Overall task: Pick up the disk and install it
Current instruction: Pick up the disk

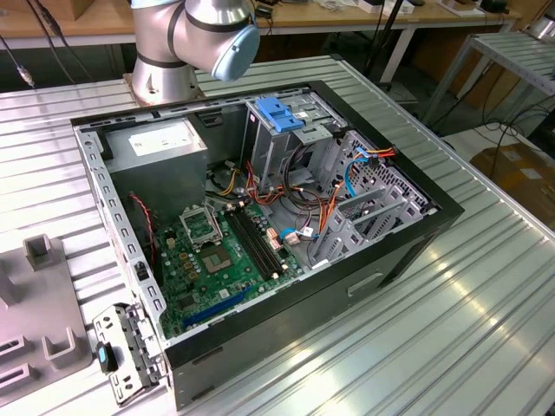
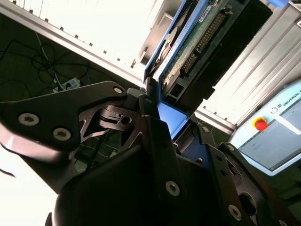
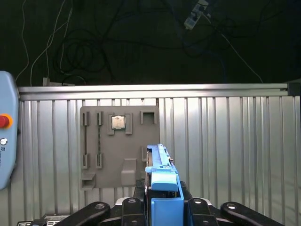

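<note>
You have a short line of maker's print on the teach pendant [image 2: 277, 136]. The white label [image 1: 160, 137] on the power supply [image 1: 173, 165] is too small to read.

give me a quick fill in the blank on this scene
The gripper is shut on the disk, whose rails are ___.
The pendant has a ___ button.
In the exterior view, the case lies with its side ___.
Missing words: blue; red; open.
</note>
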Action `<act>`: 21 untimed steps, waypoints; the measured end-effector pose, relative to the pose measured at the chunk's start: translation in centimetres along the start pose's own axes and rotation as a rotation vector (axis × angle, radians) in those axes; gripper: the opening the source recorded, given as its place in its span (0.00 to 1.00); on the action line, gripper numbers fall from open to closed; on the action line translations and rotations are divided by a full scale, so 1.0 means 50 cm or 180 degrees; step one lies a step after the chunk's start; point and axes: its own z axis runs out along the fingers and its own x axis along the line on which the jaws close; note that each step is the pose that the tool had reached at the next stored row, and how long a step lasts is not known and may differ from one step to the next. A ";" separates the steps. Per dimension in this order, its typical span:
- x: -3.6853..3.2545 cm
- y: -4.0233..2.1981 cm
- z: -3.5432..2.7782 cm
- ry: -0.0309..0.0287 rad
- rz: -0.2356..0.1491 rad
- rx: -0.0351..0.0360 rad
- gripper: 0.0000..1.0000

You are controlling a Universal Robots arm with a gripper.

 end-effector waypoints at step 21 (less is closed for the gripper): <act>0.000 -0.024 0.000 0.0000 0.0000 0.0000 0.37</act>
